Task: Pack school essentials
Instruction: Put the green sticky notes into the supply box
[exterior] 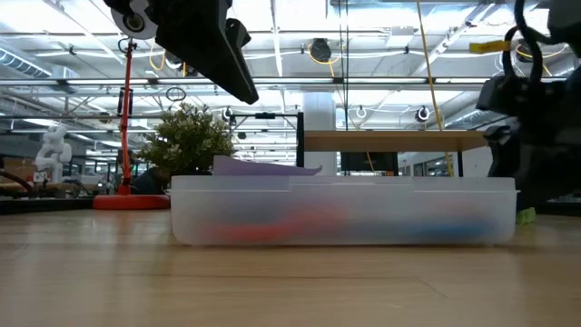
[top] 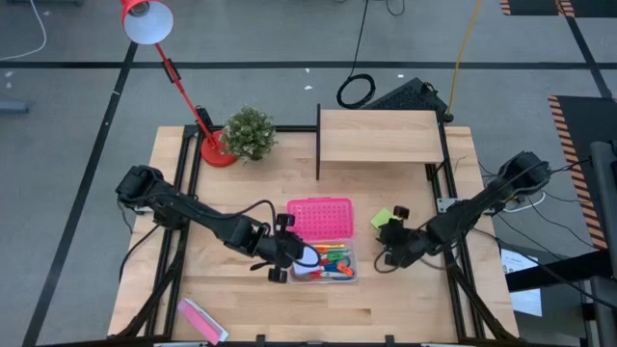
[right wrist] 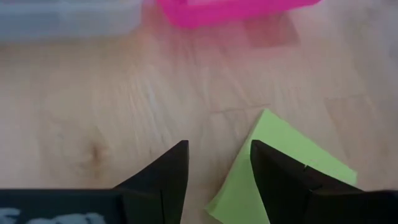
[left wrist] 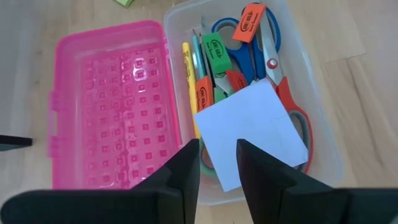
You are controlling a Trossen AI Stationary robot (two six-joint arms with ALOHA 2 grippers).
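A clear box (top: 333, 265) sits at the table's middle with its pink perforated lid (left wrist: 112, 106) lying open on its far side. In it are blue-handled scissors (left wrist: 249, 50), red-handled scissors (left wrist: 292, 106), pencils (left wrist: 186, 68), an orange eraser (left wrist: 249, 14) and a pale-blue note pad (left wrist: 252, 130). The pad lies tilted on top, one edge above the box rim (exterior: 263, 166). My left gripper (left wrist: 217, 163) hovers open above the box's left end. My right gripper (right wrist: 216, 163) is open just over the table, one finger above a corner of the lime-green note pad (right wrist: 286, 165).
A flat pink packet (top: 202, 320) lies near the front left edge. At the back stand a red desk lamp (top: 217, 149), a small potted plant (top: 249, 133) and a wooden shelf (top: 381, 135). Bare tabletop lies in front of the box.
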